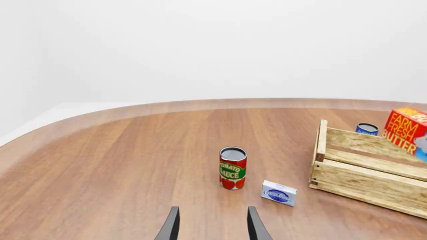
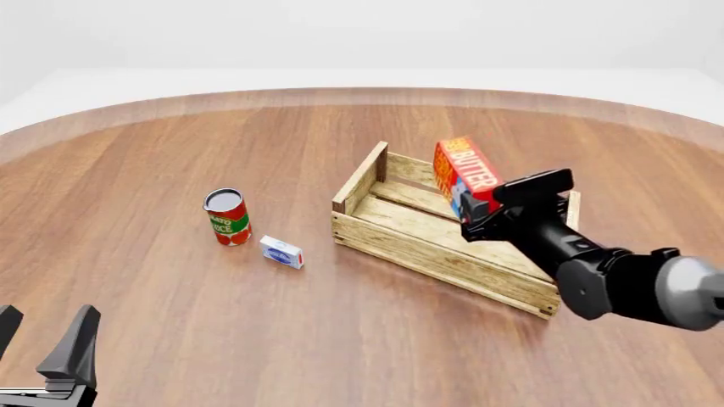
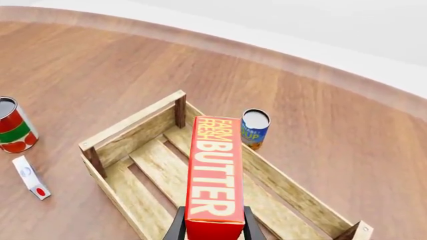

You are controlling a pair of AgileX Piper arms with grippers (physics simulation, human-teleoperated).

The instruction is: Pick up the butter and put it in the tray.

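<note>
Butter (image 3: pixel 215 175): red-orange carton, white lettering, clamped between the right gripper's (image 3: pixel 212 231) fingers, extending beyond their tips. Tray (image 3: pixel 137 122): pale slatted crate, directly under fingers and carton.

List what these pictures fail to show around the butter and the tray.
- Front view: the right gripper hides the butter carton's lower end, so its height above the tray floor is unclear.
- Front view: the blue can is hidden behind the butter.
- Left wrist view: the frame edge crops the butter and tray.
</note>
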